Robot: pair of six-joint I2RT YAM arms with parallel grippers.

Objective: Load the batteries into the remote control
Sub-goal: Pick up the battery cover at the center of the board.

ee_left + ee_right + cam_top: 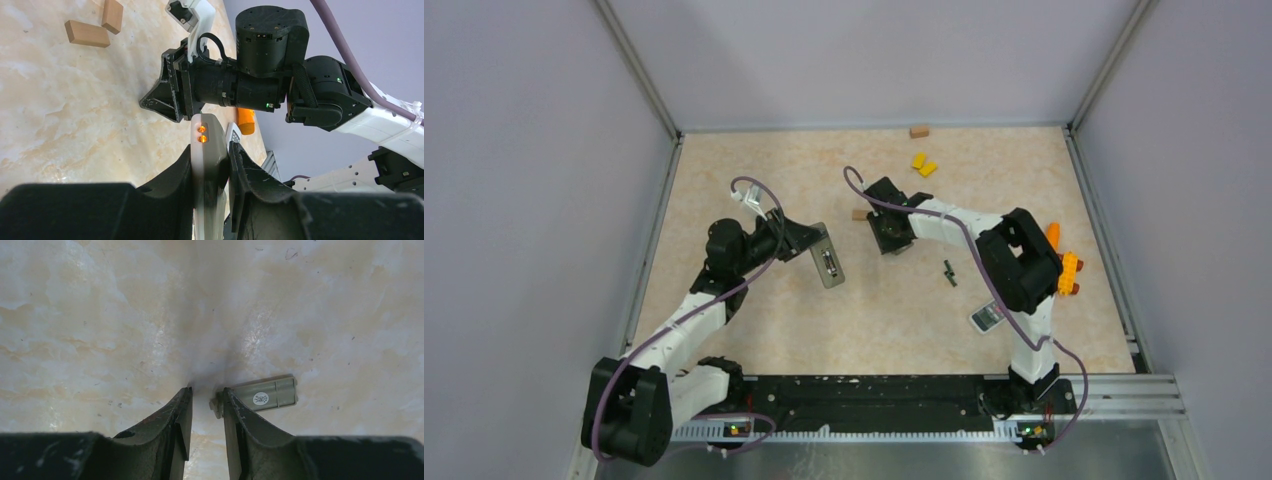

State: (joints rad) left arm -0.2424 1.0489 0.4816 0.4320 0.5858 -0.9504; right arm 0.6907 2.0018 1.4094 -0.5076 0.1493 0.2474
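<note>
One battery (829,263) sits in the open slot on the back of the remote control (827,256), slot facing the overhead camera. A loose battery (949,272) lies on the worktop (754,330), right of your right hand and near that arm's elbow. It's too small to tell if it's one cell or two.

Your left hand (210,150) has the remote control clamped by one end, fingers (175,175) tight on both sides. The far end points toward the near edge of the worktop.

Your right hand (206,395) points straight down at the worktop, with a narrow gap between the fingers and nothing gripped. A small grey cover (265,398) with a round sticker lies flat just beside one finger, its end at the fingertip. Can't tell if they touch.

Around:
- A brown block (859,214) sits just beside the right hand.
- Two yellow blocks (918,160) and another brown block (919,131) lie near the far edge.
- Orange pieces (1069,272) sit at the right edge, beside the right arm.
- A small grey gadget (987,317) is partly tucked under the right arm.

In the way: from the left wrist camera, the right hand's body sits directly ahead of the remote, close.
</note>
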